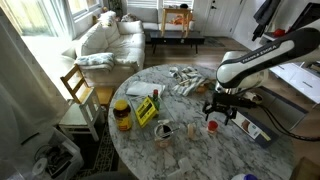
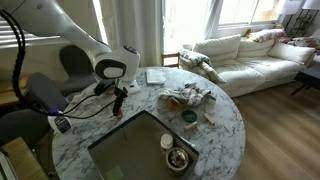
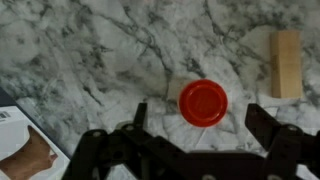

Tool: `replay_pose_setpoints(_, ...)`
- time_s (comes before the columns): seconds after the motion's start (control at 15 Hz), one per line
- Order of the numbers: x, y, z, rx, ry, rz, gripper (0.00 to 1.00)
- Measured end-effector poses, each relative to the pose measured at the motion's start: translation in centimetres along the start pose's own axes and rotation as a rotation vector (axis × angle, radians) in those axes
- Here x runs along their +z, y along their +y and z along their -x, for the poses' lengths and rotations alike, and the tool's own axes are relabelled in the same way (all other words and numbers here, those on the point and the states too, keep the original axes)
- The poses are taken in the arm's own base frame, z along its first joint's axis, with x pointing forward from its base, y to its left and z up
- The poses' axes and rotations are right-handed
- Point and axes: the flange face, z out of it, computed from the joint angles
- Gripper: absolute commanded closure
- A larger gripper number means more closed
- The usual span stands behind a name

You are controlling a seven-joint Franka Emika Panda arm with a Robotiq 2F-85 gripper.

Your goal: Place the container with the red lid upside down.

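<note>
Marble veins run across the round table (image 1: 200, 155), and well in from its edge on the arm's side stands the container with the red lid (image 3: 203, 102). It is upright, lid on top, and its pale body barely shows from above. In the wrist view the gripper (image 3: 198, 115) hangs right over it with its jaws spread wide. One of the dark fingers (image 3: 140, 118) sits off to each side of the lid, neither touching it, and the lid is roughly midway between them. A pale wooden block (image 3: 286, 63) lies on the marble further out, well apart from the container. The corner of a printed box (image 3: 20, 150) shows at the lower left. In an exterior view the amber jar (image 1: 122, 115) with its yellow lid stands across the table beside a yellow packet (image 1: 147, 110), and a crumpled cloth (image 1: 185, 80) lies toward the far side. A white sofa (image 1: 105, 40) sits beyond the table by the windows.
</note>
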Motion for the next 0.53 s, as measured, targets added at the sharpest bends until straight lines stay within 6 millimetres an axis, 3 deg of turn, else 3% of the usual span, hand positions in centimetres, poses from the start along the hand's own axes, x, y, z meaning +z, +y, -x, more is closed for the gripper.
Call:
replay_pose_setpoints(0.07, 0.3, -0.1, -0.3, 0.008, 0.01, -0.012, 0.01)
replay_pose_setpoints(0.13, 0.5, -0.1, -0.5, 0.016, 0.017, -0.022, 0.09)
replay_pose_setpoints(0.33, 1.3, -0.1, -0.9, 0.036, 0.018, -0.035, 0.39)
replay_pose_setpoints(0.53, 1.9, 0.2, -1.3, 0.061, 0.005, -0.046, 0.63)
